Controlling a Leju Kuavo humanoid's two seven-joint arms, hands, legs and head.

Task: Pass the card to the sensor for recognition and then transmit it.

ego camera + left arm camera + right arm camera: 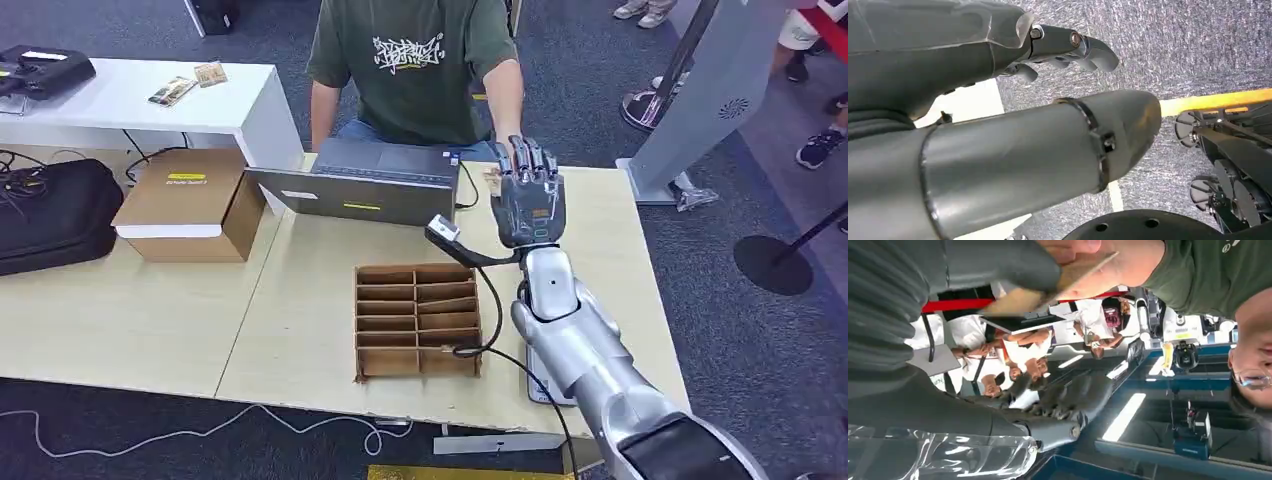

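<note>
Right hand (528,195), centre-right of frame: raised toward seated person (415,65), holding card (1048,290) out for handover

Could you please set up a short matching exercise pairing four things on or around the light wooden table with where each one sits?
Things:
1. brown cardboard divider tray
2. grey open laptop
3. closed brown cardboard box
4. robot's right hand

Places:
A. at the table's left end, beside a black bag
B. raised at the far edge, by the person in the green T-shirt
C. near the table's front edge, in the middle
D. at the far edge, in front of the seated person

Pairs: 1-C, 2-D, 3-A, 4-B
</note>
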